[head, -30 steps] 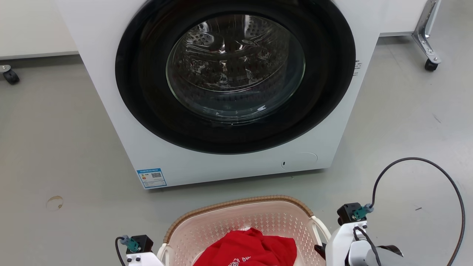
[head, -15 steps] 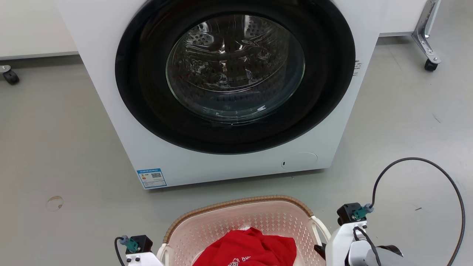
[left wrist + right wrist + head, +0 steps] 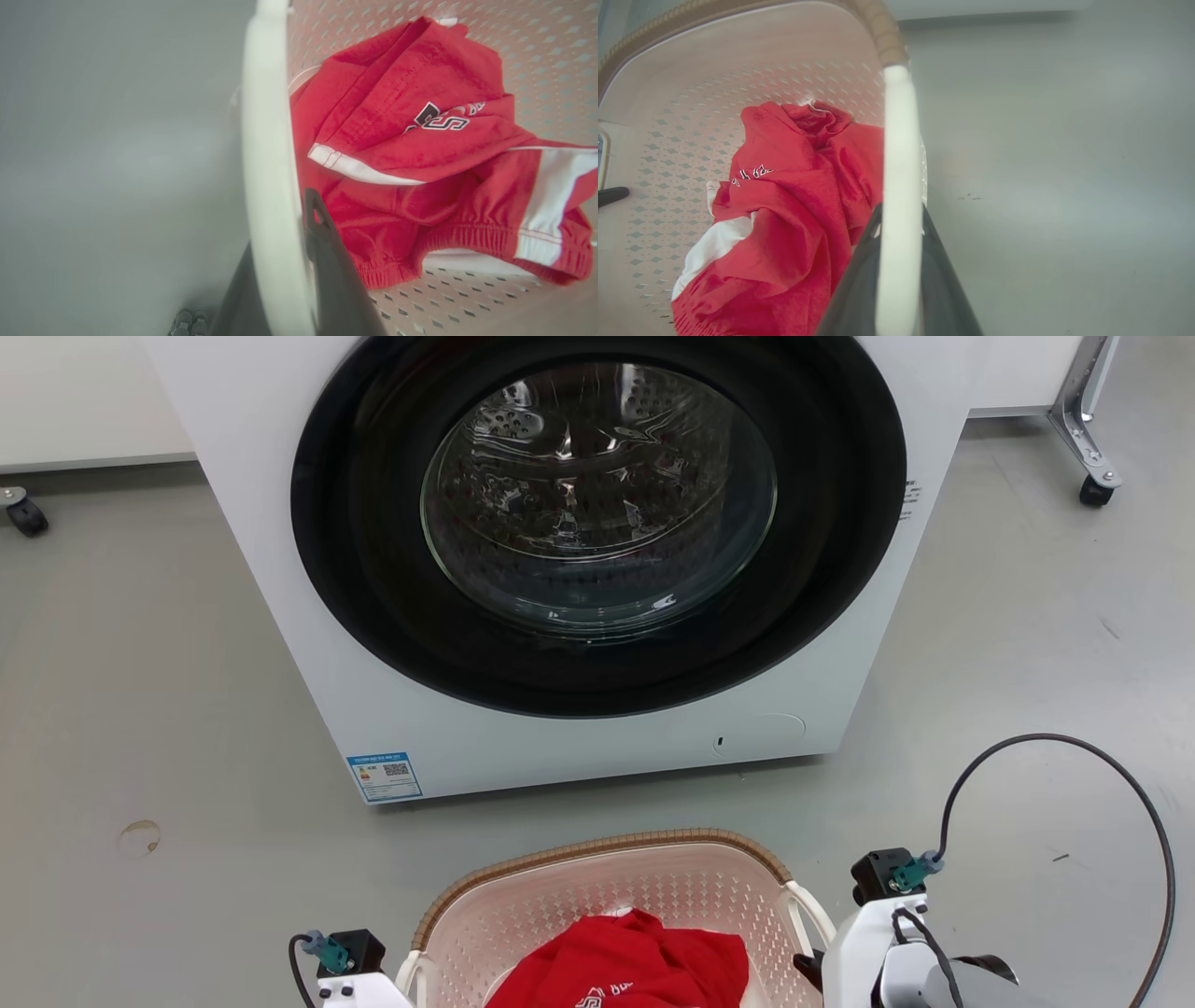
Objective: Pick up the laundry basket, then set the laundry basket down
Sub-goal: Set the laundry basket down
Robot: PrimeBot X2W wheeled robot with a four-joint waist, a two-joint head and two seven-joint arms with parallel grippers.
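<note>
Pink perforated basket (image 3: 560, 915), brown rim (image 3: 597, 845); red garment (image 3: 625, 957) lettering (image 3: 439, 119) and washer (image 3: 597, 747) label (image 3: 384, 776) unreadable. Left pincer (image 3: 280, 242) grips one white handle (image 3: 266, 116), right pincer (image 3: 901, 224) the other.

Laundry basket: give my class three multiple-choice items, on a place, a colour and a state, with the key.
1. Where is the laundry basket relative to the washer? A on top; B in its drum; C in front.
2. What colour is the garment inside? A blue; B red with white; C green.
3. What is the right claw doing? A shut on a white handle; B open over the floor; C gripping the garment.
Key: C, it sits before the washer; B, red cloth with white bands; A, the handle runs between its fingers.
</note>
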